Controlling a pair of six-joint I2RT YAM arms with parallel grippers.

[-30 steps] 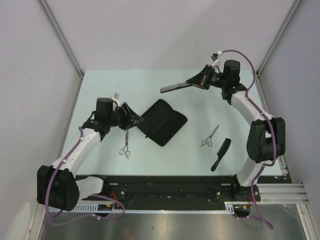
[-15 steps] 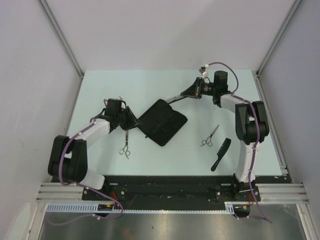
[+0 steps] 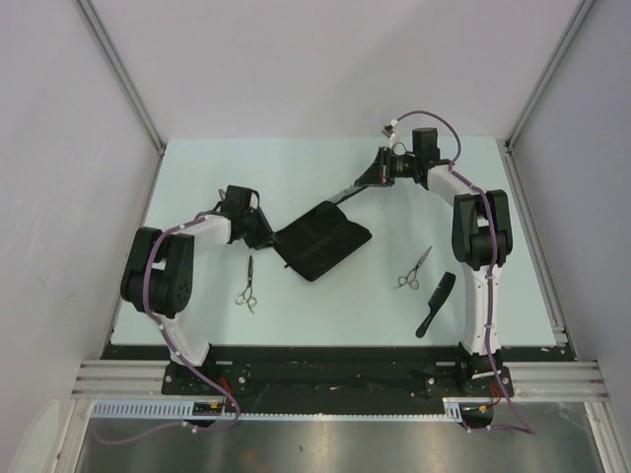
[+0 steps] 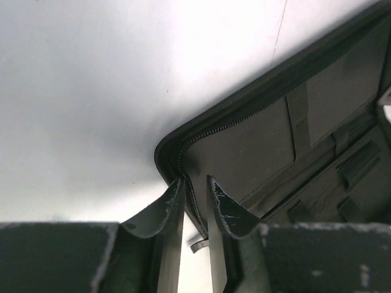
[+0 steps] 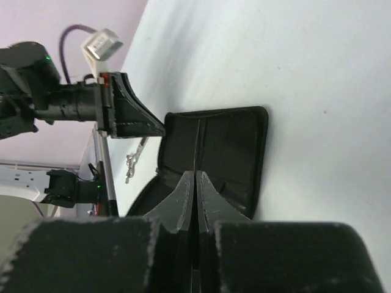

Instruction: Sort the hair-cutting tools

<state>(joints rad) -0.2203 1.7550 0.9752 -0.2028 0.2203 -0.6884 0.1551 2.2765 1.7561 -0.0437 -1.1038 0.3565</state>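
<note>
The long narrow black comb (image 3: 351, 191) is held by my right gripper (image 3: 380, 175), which is shut on it; its free end reaches the far corner of the black fabric case (image 3: 320, 236). In the right wrist view the comb (image 5: 197, 146) shows edge-on, running from the right gripper (image 5: 196, 174) over the open case (image 5: 229, 146). My left gripper (image 3: 264, 235) is at the case's left corner; in the left wrist view the left gripper (image 4: 195, 180) is still slightly open over the zippered edge of the case (image 4: 256, 140). Two silver scissors (image 3: 246, 286) (image 3: 415, 268) and the handled comb (image 3: 436, 304) lie on the table.
The pale table (image 3: 296, 168) is walled by grey panels left, right and behind. A black rail (image 3: 325, 360) with both arm bases runs along the near edge. The left scissors (image 5: 134, 157) and the left gripper (image 5: 137, 122) also show in the right wrist view.
My right gripper has carried the long comb left and down until its end is over the case's far corner. Both arms have folded lower. The left gripper stays at the case's corner.
</note>
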